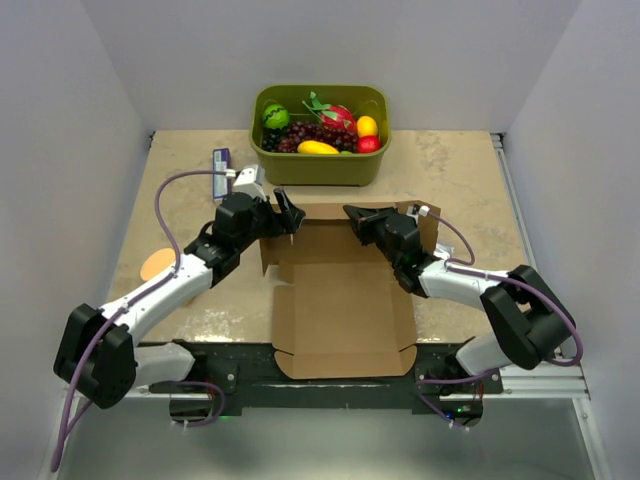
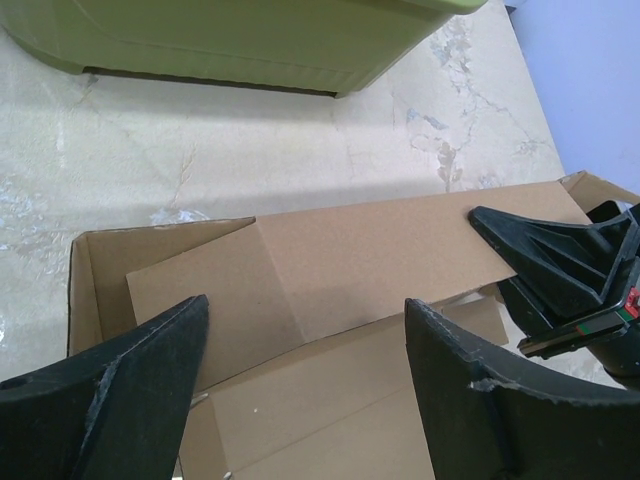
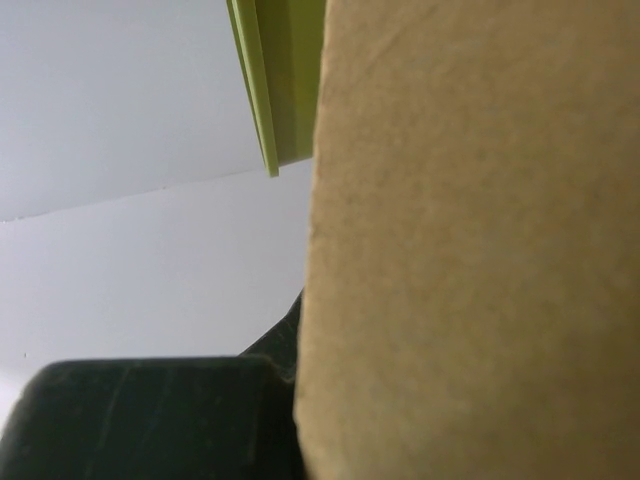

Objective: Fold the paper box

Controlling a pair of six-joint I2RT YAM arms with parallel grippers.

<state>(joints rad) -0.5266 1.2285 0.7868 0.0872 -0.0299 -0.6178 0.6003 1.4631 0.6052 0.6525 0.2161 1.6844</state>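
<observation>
You're maybe a third in: the box (image 1: pixel 345 300) sits mid-worktop (image 1: pixel 450 170) just in front of the green tub (image 1: pixel 320 165), with your right jaws pinching the raised back flap, your left jaws spread over its left corner, and the near half lying flat, not yet folded.

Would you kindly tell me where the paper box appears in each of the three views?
Top external: paper box at centre.
Left wrist: across the lower half.
Right wrist: fills the right side.
Shared landmark: green tub behind it.
</observation>
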